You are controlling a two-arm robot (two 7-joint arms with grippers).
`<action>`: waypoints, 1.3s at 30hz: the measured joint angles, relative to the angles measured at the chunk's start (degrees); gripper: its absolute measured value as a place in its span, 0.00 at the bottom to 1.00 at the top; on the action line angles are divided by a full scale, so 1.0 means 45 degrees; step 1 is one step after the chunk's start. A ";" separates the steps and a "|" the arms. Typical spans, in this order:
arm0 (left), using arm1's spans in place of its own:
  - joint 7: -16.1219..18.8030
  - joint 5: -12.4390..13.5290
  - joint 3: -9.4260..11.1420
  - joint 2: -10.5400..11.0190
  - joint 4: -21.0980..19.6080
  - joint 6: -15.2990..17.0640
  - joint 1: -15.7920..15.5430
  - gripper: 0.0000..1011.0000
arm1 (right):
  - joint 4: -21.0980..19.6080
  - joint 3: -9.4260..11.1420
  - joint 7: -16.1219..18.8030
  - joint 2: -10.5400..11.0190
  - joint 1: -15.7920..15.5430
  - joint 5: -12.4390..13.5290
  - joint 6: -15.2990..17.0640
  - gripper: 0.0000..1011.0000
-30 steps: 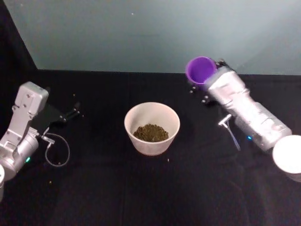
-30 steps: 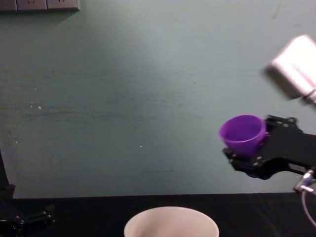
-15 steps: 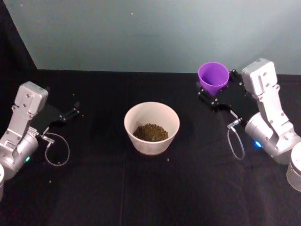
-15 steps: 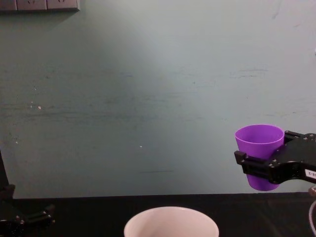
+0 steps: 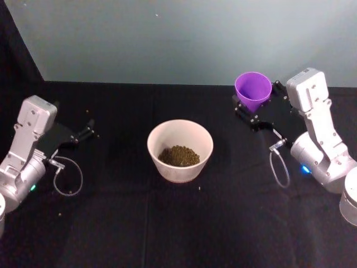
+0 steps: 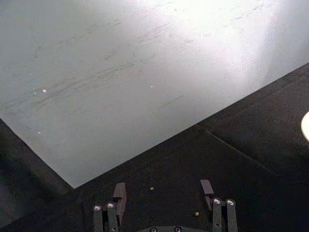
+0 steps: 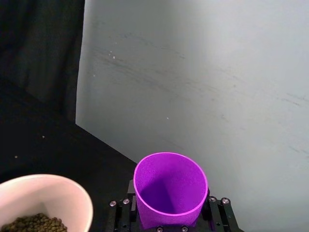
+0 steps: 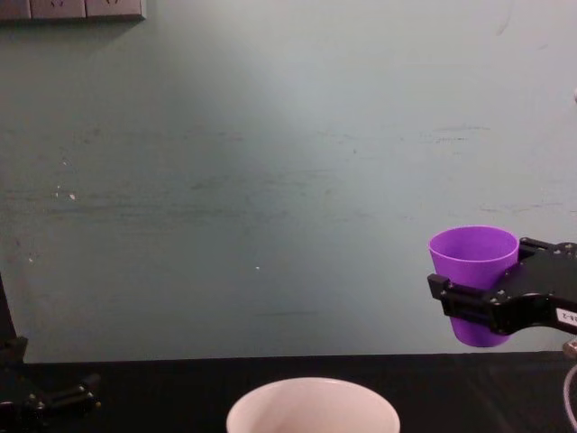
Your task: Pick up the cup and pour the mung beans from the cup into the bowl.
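Purple cup point(image 5: 252, 91) is sitting upright and apparently empty in the right hand point(image 5: 254, 111), gripped at upper right, unchanged from a moment ago. Mung beans point(image 5: 178, 156) are lying in the central bowl point(image 5: 179, 132). Left hand point(image 5: 83, 133) is resting open at left.

No text can be read for certain. A small white label point(image 8: 567, 316) sits on the right gripper point(image 8: 491, 302) at the chest view's 3 o'clock edge (its few printed characters are cut off and too small to tell).
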 joint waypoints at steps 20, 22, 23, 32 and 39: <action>0.0000 0.0000 0.0000 0.0000 0.0000 0.0001 0.0000 0.99 | 0.3435 -0.0466 0.0779 -0.0195 0.0392 0.1950 -0.2532 0.73; 0.0000 0.0000 0.0000 0.0000 0.0000 0.0000 0.0001 0.99 | 0.3939 -0.0466 0.0892 -0.0290 0.0457 0.2265 -0.2923 0.73; 0.0000 -0.0001 0.0000 0.0000 0.0000 0.0001 0.0001 0.99 | 0.4224 -0.0465 0.0954 -0.0340 0.0490 0.2445 -0.3114 0.73; 0.0000 0.0000 0.0000 0.0000 0.0000 0.0001 0.0000 0.99 | 0.4841 -0.0607 0.1038 -0.0340 0.0608 0.2666 -0.3325 0.73; 0.0000 0.0000 0.0000 0.0000 0.0000 0.0001 0.0001 0.99 | 0.4961 -0.0714 0.0986 -0.0296 0.0646 0.2655 -0.3272 0.73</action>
